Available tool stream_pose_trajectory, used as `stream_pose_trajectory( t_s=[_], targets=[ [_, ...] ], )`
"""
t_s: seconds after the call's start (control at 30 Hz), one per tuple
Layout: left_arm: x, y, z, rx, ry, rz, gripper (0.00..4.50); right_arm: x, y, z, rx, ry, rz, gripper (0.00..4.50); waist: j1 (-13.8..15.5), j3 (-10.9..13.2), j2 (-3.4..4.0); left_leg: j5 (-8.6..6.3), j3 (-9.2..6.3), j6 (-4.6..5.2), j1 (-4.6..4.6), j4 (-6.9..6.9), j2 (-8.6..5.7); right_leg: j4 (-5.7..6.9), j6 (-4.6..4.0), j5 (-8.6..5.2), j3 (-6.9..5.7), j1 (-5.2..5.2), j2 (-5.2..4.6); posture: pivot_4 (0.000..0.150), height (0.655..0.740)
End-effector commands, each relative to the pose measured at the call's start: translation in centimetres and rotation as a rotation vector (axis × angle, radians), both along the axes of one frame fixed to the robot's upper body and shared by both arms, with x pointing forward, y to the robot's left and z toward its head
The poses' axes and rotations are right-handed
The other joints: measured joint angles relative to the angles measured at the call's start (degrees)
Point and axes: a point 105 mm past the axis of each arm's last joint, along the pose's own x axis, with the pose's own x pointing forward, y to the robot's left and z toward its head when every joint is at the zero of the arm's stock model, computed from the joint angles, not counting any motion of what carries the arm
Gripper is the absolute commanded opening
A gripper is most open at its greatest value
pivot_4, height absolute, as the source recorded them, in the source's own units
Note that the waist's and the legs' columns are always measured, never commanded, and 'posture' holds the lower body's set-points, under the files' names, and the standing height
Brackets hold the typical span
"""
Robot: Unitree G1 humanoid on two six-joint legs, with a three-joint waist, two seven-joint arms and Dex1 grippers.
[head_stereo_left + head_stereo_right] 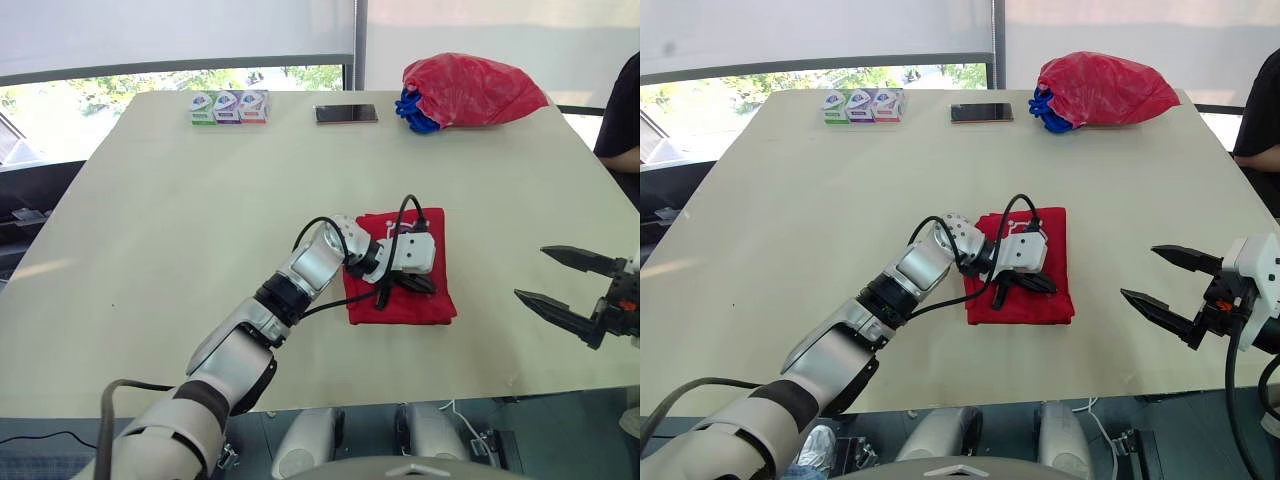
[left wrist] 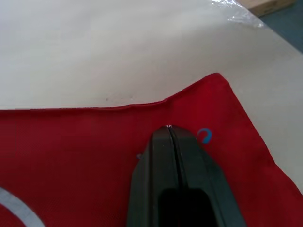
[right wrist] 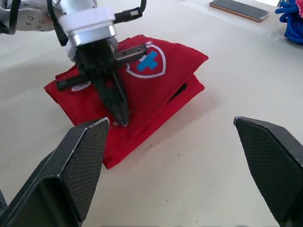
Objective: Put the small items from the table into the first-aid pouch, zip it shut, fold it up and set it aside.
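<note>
Table (image 1: pixel 150 220) with the folded red first-aid pouch (image 1: pixel 420 308) near its middle.
Left gripper (image 3: pixel 122 118), fingers clenched together, rests its tip on it; right gripper (image 1: pixel 1140 272) hovers to the right, apart from it, fingers spread wide.

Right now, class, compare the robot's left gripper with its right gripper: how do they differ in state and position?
The left gripper has its fingers shut together; the right gripper has them spread wide. The left gripper is over the red first-aid pouch, tips down against the fabric; the right gripper is off to the pouch's right above the table, touching nothing. Both have two black fingers.
</note>
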Motion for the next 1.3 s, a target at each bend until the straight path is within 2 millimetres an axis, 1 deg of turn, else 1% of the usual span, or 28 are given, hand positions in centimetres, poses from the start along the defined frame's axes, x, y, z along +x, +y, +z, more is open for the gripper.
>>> stream_pose_trajectory(
  t_s=[0.03,0.13,0.2,0.23,0.37,0.43,0.47,0.53,0.57,0.63,0.67,0.73,0.83,0.87,0.97,1.0,1.07,1.13,1.23,1.3],
  targets=[
    [-0.6,1.3,-4.2,0.157,0.036,0.002,0.02,-0.2,0.1,0.9,-0.006,-0.043,-0.001,4.5,0.0,0.0,0.02,-0.01,0.0,0.01,0.0,0.0,0.0,0.0,0.0,0.0,0.0,0.0,0.0,0.15,0.74],
    [-0.6,1.7,-5.0,0.189,0.038,0.018,0.02,-0.3,0.1,0.9,-0.005,-0.042,-0.003,4.5,0.0,-0.2,0.03,-0.02,0.0,0.04,0.04,0.0,0.0,0.0,0.01,0.0,-0.01,0.04,0.01,0.15,0.74],
    [-0.4,1.4,-4.8,0.153,0.033,0.03,0.02,-0.3,0.1,0.9,-0.004,-0.041,-0.004,4.5,0.0,-0.3,0.07,-0.11,0.0,0.18,0.06,0.0,0.0,0.01,0.01,0.0,-0.01,0.06,0.01,0.15,0.74],
    [-0.3,1.0,-4.2,0.115,0.048,0.045,0.02,-0.3,0.1,0.9,-0.004,-0.041,-0.004,4.5,0.0,-0.4,0.09,-0.12,-0.01,0.2,0.08,0.0,0.0,0.0,0.01,0.0,-0.02,0.09,0.01,0.15,0.74],
    [0.3,-0.3,-0.7,-0.027,0.098,0.101,0.02,-0.3,0.1,0.9,-0.004,-0.042,-0.004,4.5,0.1,-0.4,0.15,-0.14,-0.01,0.24,0.08,0.03,-0.01,0.0,0.02,-0.01,-0.04,0.12,0.0,0.15,0.74],
    [0.8,-0.8,1.6,-0.1,0.099,0.128,0.02,-0.3,0.0,1.0,-0.005,-0.043,-0.006,4.5,0.0,-0.4,0.15,-0.14,-0.02,0.24,0.07,0.04,-0.01,0.0,0.02,-0.01,-0.05,0.12,0.01,0.15,0.74],
    [1.1,-1.1,3.1,-0.149,0.103,0.14,0.02,-0.2,0.0,1.0,-0.005,-0.044,-0.006,4.5,0.0,-0.4,0.16,-0.14,-0.02,0.24,0.05,0.04,-0.01,0.01,0.02,-0.01,-0.06,0.1,0.01,0.15,0.74],
    [1.6,-1.5,5.3,-0.219,0.11,0.156,0.02,-0.2,0.0,1.0,-0.004,-0.046,-0.006,4.5,-0.1,-0.3,0.13,-0.14,-0.02,0.24,0.03,0.04,-0.01,0.02,0.02,-0.01,-0.05,0.08,0.02,0.15,0.74],
    [1.9,-1.8,6.2,-0.248,0.101,0.162,0.02,-0.2,0.1,1.0,-0.002,-0.046,-0.004,4.5,-0.1,-0.3,0.12,-0.13,-0.03,0.22,-0.03,0.06,-0.01,0.05,0.02,-0.01,-0.06,0.0,0.02,0.15,0.74],
    [2.5,-2.0,7.0,-0.276,0.067,0.163,0.02,-0.1,0.2,1.0,0.0,-0.046,0.0,4.5,-0.1,-0.3,0.1,-0.03,-0.03,0.06,-0.04,0.06,-0.01,0.05,0.02,-0.01,-0.06,-0.01,0.02,0.15,0.74],
    [2.8,-2.0,7.0,-0.271,0.058,0.172,0.02,-0.1,0.2,1.0,-0.001,-0.047,0.001,4.5,-0.1,-0.3,0.11,-0.01,-0.02,0.02,-0.04,0.05,-0.01,0.02,0.02,-0.01,-0.06,-0.01,0.02,0.15,0.74],
    [4.0,-1.8,6.2,-0.228,-0.011,0.206,0.02,0.0,0.3,1.1,0.0,-0.05,0.003,4.5,-0.1,-0.3,0.11,-0.01,0.0,0.02,-0.03,0.04,-0.01,0.01,0.02,-0.01,-0.04,0.0,0.02,0.15,0.74],
    [5.3,-2.0,5.2,-0.18,-0.014,0.255,0.02,-0.1,0.3,1.1,0.0,-0.049,0.004,4.5,-0.1,-0.3,0.09,0.0,0.0,0.01,-0.03,0.04,-0.02,0.0,0.03,-0.01,-0.05,0.0,0.02,0.15,0.74],
    [5.4,-2.0,4.4,-0.141,-0.015,0.261,0.02,-0.2,0.3,1.1,-0.001,-0.048,0.004,4.5,-0.1,-0.2,0.07,-0.01,0.0,0.02,-0.03,0.04,-0.02,0.01,0.03,-0.01,-0.04,0.0,0.03,0.15,0.74],
    [5.1,-2.0,1.8,-0.042,0.051,0.269,0.02,-0.1,0.3,1.1,-0.001,-0.049,0.003,4.5,-0.1,-0.2,-0.01,-0.01,0.0,0.02,-0.04,0.04,-0.02,0.01,0.03,-0.01,-0.05,-0.01,0.04,0.15,0.74],
    [4.9,-2.1,1.3,-0.029,0.074,0.273,0.02,-0.1,0.3,1.1,-0.001,-0.049,0.002,4.5,-0.1,-0.2,0.01,-0.01,0.0,0.03,-0.03,0.04,-0.03,0.01,0.03,-0.01,-0.05,0.0,0.03,0.15,0.74],
    [4.7,-1.8,-0.4,0.035,0.079,0.276,0.02,-0.2,0.4,1.1,0.002,-0.05,0.001,4.5,-0.2,-0.2,0.01,-0.01,0.01,0.03,-0.02,0.04,-0.03,0.01,0.03,-0.01,-0.05,0.01,0.03,0.15,0.74],
    [4.4,-1.4,-1.6,0.074,0.107,0.283,0.02,-0.3,0.5,1.0,0.005,-0.045,0.001,4.5,-0.2,-0.2,0.03,-0.01,0.01,0.03,-0.01,0.04,-0.02,0.02,0.03,-0.01,-0.04,0.01,0.03,0.15,0.74],
    [4.3,-0.8,-2.2,0.087,0.126,0.291,0.02,-0.5,0.5,0.9,0.007,-0.038,-0.001,4.5,-0.2,-0.3,0.05,-0.02,0.0,0.03,0.02,0.04,-0.02,0.03,0.03,-0.01,-0.04,0.03,0.03,0.15,0.74],
    [4.5,-0.7,-1.6,0.053,0.122,0.303,0.02,-0.5,0.5,0.8,0.007,-0.037,-0.002,4.5,-0.2,-0.4,0.07,-0.02,0.01,0.04,0.04,0.04,-0.02,0.03,0.03,-0.01,-0.03,0.04,0.04,0.15,0.74]
  ],
)
